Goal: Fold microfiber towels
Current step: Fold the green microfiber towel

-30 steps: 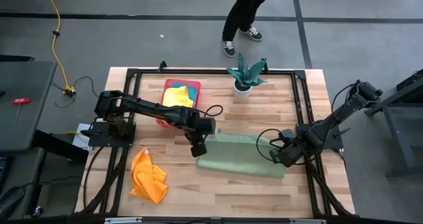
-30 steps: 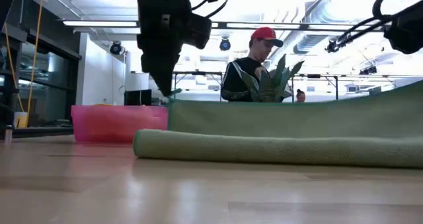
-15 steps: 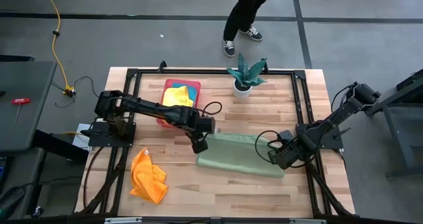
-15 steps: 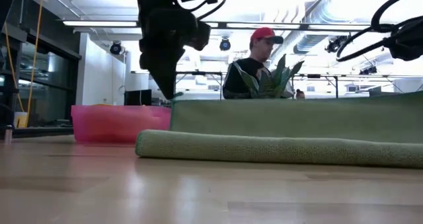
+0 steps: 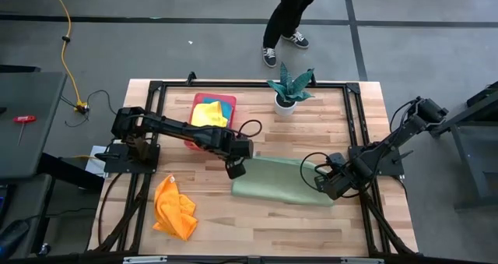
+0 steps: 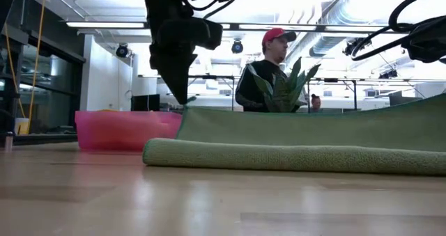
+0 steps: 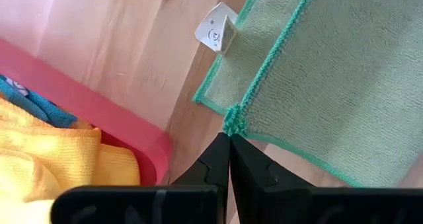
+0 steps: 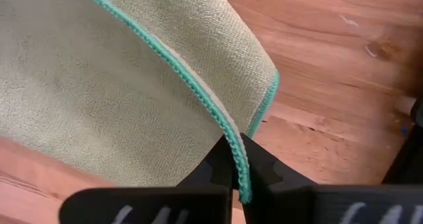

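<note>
A light green microfiber towel (image 5: 282,183) lies doubled at mid table. Its near fold (image 6: 293,156) rests on the wood and its upper layer (image 6: 313,128) is held raised behind it. My left gripper (image 5: 236,170) is shut on the upper layer's left corner. My right gripper (image 5: 322,183) is shut on its right end. An orange towel (image 5: 174,208) lies crumpled near the front left. Yellow towels (image 5: 208,114) and a teal one (image 5: 226,103) lie in the pink tray (image 5: 194,107). My left gripper pinches the upper layer's hemmed corner (image 7: 232,120) between its two fingertips, coming steeply from above. That corner is lifted clear of the lower layer, whose tagged corner (image 7: 218,32) lies flat on the wood. My right gripper pinches the teal-stitched hem (image 8: 234,149) of the upper layer between its two fingers, close to the right corner, pointing down. The hem runs along between the fingers. The cloth is lifted off the lower layer (image 8: 269,92), which lies on the table.
A potted plant (image 5: 289,88) stands at the far edge, behind the towel. A person (image 5: 286,19) stands beyond the table's far side. Bare wood shows at the near edge, between the orange towel and the green one.
My left gripper has tipped, and its fingertips have swung a little toward the far edge with the towel's corner. The near fold of the green towel has drawn slightly toward the far edge. Both grippers stay shut.
</note>
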Motion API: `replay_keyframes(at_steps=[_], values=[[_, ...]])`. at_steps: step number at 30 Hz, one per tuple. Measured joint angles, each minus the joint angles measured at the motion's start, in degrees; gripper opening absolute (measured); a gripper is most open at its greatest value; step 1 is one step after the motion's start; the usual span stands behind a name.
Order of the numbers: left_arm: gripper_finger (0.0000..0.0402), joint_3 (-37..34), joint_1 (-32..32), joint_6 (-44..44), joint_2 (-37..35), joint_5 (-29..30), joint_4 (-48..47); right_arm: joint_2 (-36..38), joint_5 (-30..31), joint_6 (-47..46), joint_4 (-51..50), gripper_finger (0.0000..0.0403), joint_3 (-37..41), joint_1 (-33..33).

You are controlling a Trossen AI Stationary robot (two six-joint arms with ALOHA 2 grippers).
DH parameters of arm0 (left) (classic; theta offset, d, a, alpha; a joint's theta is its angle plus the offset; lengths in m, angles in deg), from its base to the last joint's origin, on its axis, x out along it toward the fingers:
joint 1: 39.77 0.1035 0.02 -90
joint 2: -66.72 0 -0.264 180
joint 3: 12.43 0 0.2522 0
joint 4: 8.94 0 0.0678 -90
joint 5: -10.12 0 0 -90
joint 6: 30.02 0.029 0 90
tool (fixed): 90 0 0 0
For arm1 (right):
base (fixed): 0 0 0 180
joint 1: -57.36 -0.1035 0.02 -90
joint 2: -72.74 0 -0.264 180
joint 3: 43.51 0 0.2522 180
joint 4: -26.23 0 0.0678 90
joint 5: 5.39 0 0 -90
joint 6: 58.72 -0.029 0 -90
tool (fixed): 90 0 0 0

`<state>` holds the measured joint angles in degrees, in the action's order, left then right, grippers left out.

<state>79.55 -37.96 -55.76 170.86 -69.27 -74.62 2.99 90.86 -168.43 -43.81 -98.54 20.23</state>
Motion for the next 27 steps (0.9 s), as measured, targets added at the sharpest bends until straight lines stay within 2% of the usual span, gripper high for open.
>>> replay_keyframes(at_steps=[16,20,27], values=[[0.0,0.0,0.1,0.9,0.0,0.3,0.3,0.0,1.7,-2.8,-1.3,0.0005,0.0,0.0],[0.0,0.0,0.1,0.9,0.0,0.5,0.3,0.0,1.7,-4.6,-1.8,0.0041,0.0,0.0],[0.0,0.0,0.1,0.9,0.0,0.5,0.3,0.0,0.8,-4.9,-2.7,0.0144,0.0,0.0]])
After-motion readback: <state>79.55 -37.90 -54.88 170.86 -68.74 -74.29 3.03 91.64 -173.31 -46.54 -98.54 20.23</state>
